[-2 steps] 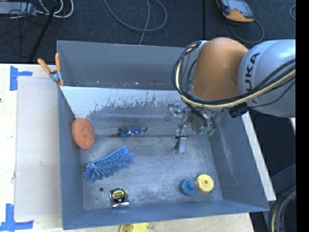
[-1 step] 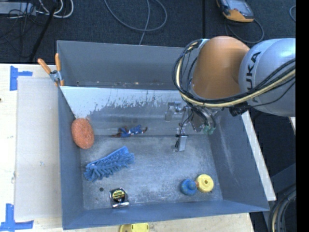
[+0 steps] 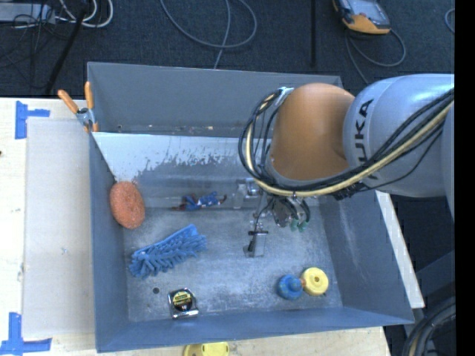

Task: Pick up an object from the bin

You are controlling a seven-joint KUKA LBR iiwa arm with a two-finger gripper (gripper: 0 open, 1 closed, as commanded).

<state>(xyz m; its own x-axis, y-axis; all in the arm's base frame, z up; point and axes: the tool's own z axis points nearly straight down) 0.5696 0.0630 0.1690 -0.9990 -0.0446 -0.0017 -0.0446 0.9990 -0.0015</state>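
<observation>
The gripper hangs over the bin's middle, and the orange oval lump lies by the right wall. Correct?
Not quite. The camera view shows the orange oval lump by the left wall, not the right. The gripper does hang over the middle of the bin.

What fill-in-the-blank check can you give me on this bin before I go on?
1. The orange sponge lies on the ____ side of the bin in this view.
2. The brush lying on the bin floor between the sponge and the gripper is coloured ____.
3. The round disc next to the blue knob is coloured ____.

Missing words: left; blue; yellow.
</observation>
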